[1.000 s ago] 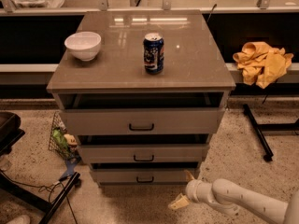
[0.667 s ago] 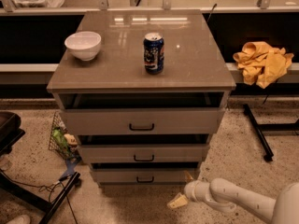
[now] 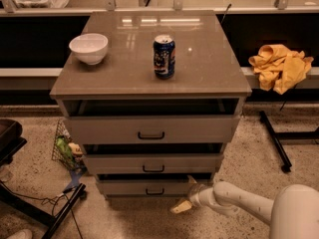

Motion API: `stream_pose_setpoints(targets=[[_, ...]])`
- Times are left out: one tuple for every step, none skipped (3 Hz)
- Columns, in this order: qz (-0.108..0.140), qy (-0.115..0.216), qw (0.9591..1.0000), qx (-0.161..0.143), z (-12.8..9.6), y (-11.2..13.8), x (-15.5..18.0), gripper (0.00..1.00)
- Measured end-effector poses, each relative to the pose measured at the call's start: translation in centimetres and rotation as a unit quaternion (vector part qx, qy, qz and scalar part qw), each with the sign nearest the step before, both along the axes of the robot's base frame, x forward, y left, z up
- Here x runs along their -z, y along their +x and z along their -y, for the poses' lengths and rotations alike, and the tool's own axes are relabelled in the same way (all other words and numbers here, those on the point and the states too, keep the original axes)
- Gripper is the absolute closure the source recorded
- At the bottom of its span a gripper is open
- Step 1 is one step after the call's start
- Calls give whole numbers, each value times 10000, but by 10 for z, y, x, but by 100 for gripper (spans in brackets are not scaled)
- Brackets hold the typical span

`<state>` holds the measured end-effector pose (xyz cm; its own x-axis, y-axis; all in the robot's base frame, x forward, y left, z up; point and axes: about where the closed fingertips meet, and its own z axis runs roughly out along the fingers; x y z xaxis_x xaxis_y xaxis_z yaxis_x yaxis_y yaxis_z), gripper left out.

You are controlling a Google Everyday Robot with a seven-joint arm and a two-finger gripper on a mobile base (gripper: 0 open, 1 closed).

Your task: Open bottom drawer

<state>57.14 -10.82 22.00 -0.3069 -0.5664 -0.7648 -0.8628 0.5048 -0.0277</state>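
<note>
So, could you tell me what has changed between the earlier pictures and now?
The gripper has edged slightly down and closer to the bottom drawer, low by its right corner. More of the arm shows at lower right. It has taken hold of nothing. That drawer, the bowl, can and yellow cloth stayed put.

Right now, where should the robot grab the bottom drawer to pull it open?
By its small black bar handle, mid-front of the bottom drawer, coming straight from the front: the flat face offers nothing else to hold. The gripper is near the floor, just right of it.
</note>
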Motion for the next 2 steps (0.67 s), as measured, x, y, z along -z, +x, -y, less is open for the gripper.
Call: stream_pose_setpoints(targets=[[-74, 200, 9998, 10, -22, 24, 20, 0], [-62, 212, 9998, 14, -24, 28, 20, 0]])
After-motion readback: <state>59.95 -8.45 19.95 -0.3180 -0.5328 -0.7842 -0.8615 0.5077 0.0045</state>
